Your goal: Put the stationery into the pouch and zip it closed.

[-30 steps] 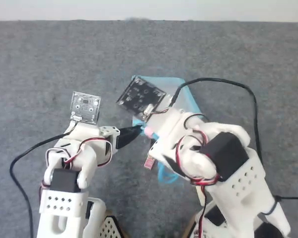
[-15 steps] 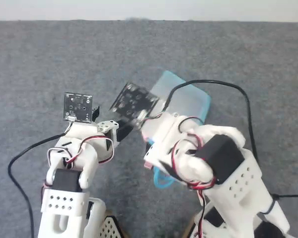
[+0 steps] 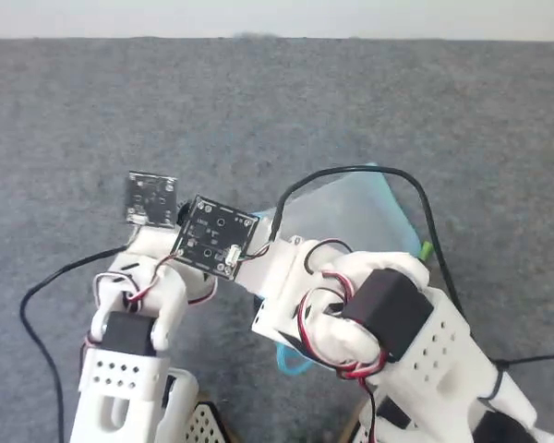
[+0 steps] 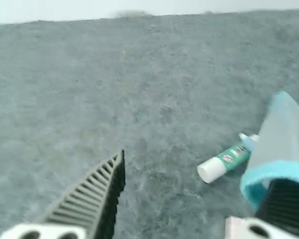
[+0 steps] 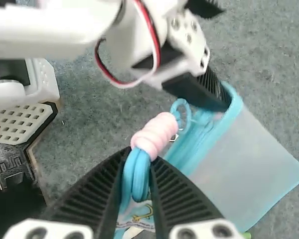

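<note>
The translucent pouch (image 3: 351, 210) with a light-blue edge hangs in the air just beyond the right arm. My right gripper (image 5: 138, 160) is shut on the blue cord of the pouch's zip pull, just below its pink bead (image 5: 154, 137). My left gripper (image 4: 202, 169) is open wide, and one black finger (image 5: 197, 92) rests against the blue corner of the pouch (image 5: 244, 154). A green and white stick (image 4: 226, 159) lies on the mat beside the pouch (image 4: 284, 139), and the green tip (image 3: 427, 249) of another thing shows at the pouch's right edge.
A black cable (image 3: 369, 171) from the right arm arcs over the pouch. Both arm bases stand well apart at the near edge. Bare grey mat (image 3: 120, 111) stretches to the left and the back.
The right arm swung left and toward the near side, pulling the zip pull. The pouch turned and moved to the right. The left arm shifted slightly, and the green tip came into sight.
</note>
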